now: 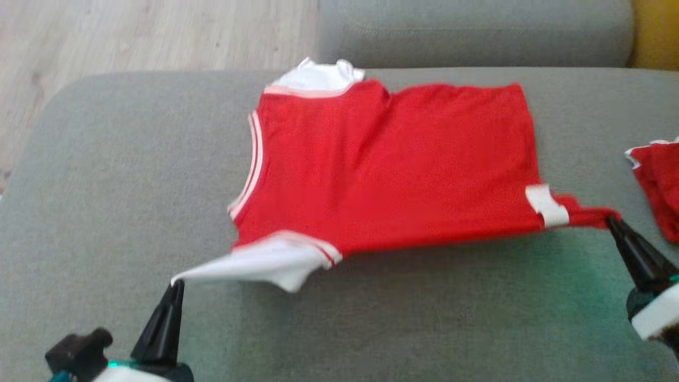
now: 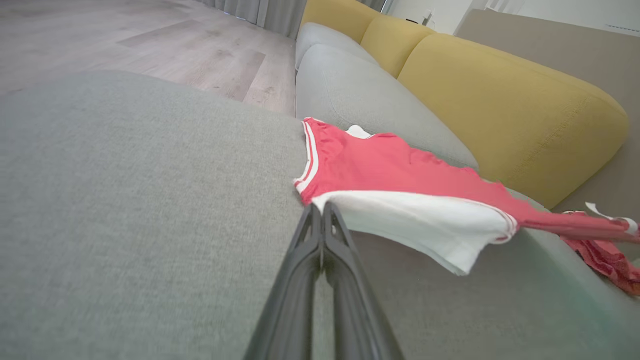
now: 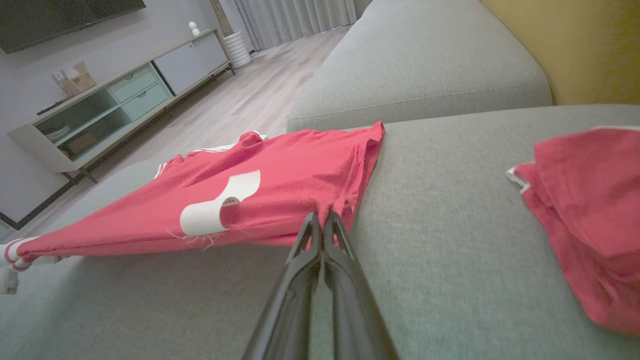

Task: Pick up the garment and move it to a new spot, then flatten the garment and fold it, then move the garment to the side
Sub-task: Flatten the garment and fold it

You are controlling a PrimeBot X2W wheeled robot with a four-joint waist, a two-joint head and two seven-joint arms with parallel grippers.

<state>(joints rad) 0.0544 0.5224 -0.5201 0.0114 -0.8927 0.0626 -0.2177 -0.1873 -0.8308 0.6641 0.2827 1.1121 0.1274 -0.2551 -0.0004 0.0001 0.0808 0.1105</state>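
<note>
A red garment (image 1: 392, 164) with white trim and white sleeves lies spread on the grey cushion (image 1: 106, 212), its near edge lifted off the fabric. My left gripper (image 1: 177, 284) is shut on the tip of the white sleeve (image 1: 254, 262) at the lower left. My right gripper (image 1: 610, 220) is shut on the garment's red hem corner at the right, near a white patch (image 1: 546, 207). In the left wrist view the gripper (image 2: 320, 206) pinches the white sleeve (image 2: 425, 220). In the right wrist view the gripper (image 3: 320, 216) pinches the red hem (image 3: 280, 185).
A second red cloth (image 1: 658, 180) lies folded at the cushion's right edge, close to my right gripper. A grey seat (image 1: 477, 26) and yellow backrest (image 2: 500, 110) stand behind. Wooden floor (image 1: 132, 37) lies beyond the cushion's far left; a low cabinet (image 3: 115, 105) stands across the room.
</note>
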